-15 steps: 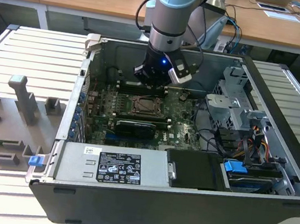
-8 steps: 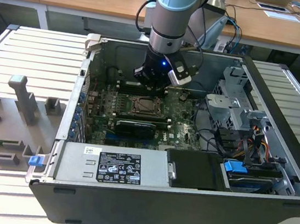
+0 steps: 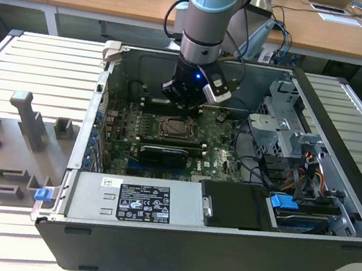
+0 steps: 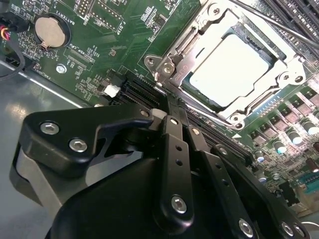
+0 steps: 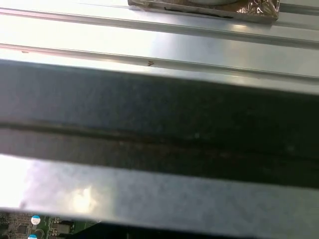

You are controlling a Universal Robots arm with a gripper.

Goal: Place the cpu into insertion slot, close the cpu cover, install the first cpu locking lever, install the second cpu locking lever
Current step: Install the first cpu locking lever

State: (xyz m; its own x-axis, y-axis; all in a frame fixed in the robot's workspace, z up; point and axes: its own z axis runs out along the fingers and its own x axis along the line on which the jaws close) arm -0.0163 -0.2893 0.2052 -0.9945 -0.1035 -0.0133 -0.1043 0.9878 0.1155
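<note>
Pincer [image 4: 167, 112] hung just beside the covered socket, apparently closed and empty.
Second wrist view revealed the cpu [image 4: 230, 69] seated under the cpu cover [image 4: 194, 37].

Socket approach from above: gripper [image 3: 187, 96] at 12 o'clock of insertion slot [image 3: 175, 128], black card [image 3: 162, 153] crowding 6, drive cage [image 3: 280, 118] at 3.

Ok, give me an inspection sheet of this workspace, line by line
Surface: ribbed metal table carrying an open computer case.
Job's things: cpu seated in the insertion slot; cpu cover down around it.
Clutter: grey fixture blocks at the exterior view's left.
Grippers: gripper hovers beside the socket, holding nothing.
Cables: coloured wire bundle by the drive bay.
Surroundings: wooden desks behind.
</note>
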